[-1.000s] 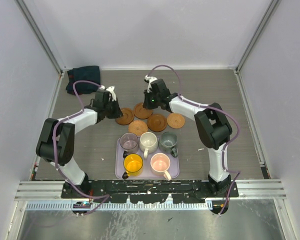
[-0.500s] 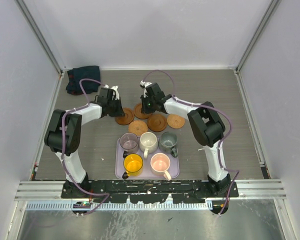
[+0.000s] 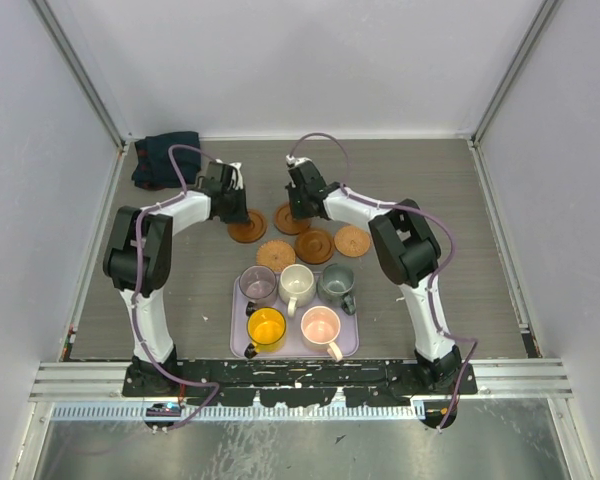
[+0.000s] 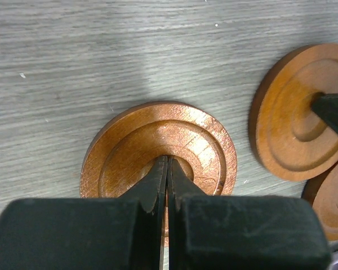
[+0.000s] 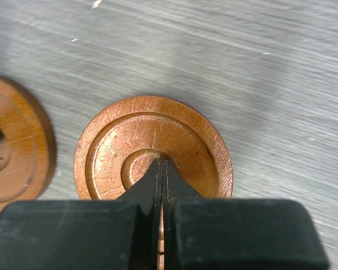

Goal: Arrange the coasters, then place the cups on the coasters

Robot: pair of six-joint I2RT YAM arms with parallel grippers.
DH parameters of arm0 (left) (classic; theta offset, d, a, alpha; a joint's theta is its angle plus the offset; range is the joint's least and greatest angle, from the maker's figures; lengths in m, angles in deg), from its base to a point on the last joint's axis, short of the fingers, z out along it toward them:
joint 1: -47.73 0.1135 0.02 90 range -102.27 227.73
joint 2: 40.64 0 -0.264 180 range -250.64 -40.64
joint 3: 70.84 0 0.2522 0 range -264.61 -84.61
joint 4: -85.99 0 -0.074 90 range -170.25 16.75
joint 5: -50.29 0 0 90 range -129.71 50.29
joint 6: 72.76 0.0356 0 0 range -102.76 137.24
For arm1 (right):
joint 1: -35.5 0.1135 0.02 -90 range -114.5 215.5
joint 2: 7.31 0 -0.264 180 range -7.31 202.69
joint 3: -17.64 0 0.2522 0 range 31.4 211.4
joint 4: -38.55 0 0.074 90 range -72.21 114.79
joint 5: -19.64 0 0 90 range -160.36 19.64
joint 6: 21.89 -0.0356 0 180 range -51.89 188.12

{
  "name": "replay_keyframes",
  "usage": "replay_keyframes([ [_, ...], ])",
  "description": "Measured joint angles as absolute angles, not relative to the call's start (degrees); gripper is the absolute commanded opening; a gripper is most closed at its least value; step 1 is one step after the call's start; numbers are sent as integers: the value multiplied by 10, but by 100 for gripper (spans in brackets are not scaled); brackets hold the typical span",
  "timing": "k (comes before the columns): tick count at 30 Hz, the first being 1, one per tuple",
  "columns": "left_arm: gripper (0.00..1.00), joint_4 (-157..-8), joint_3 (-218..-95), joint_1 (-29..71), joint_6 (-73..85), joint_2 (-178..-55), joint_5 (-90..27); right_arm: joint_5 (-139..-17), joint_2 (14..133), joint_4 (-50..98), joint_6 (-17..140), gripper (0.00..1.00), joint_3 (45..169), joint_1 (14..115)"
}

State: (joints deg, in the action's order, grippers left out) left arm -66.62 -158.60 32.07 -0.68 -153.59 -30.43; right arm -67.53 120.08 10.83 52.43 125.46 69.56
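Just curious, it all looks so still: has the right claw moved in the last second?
Yes. The right claw slid slightly right, judged against the tray.

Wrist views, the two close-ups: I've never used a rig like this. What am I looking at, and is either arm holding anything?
The overhead picture looks down from behind two robot arms bolted side by side. Each close-up comes from a camera on one arm's wrist, so the black wedge at the bottom is that arm's own end effector. The left end effector is shut, its tips at the centre of one coaster; the right end effector is shut at the centre of the neighbouring coaster. Neither holds anything. Three more coasters lie beside them, five cups stand on a lavender tray, and a dark cloth lies in the far left corner.
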Motion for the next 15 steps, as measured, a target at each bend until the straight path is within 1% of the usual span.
replay_keyframes([
  [5,0,-649,-1609,333,-3,-1549,-307,-640,1191,110,517,1,1240,665],
  [15,0,-628,-1631,383,-1,-1560,-309,-613,1166,132,493,1,1196,536],
])
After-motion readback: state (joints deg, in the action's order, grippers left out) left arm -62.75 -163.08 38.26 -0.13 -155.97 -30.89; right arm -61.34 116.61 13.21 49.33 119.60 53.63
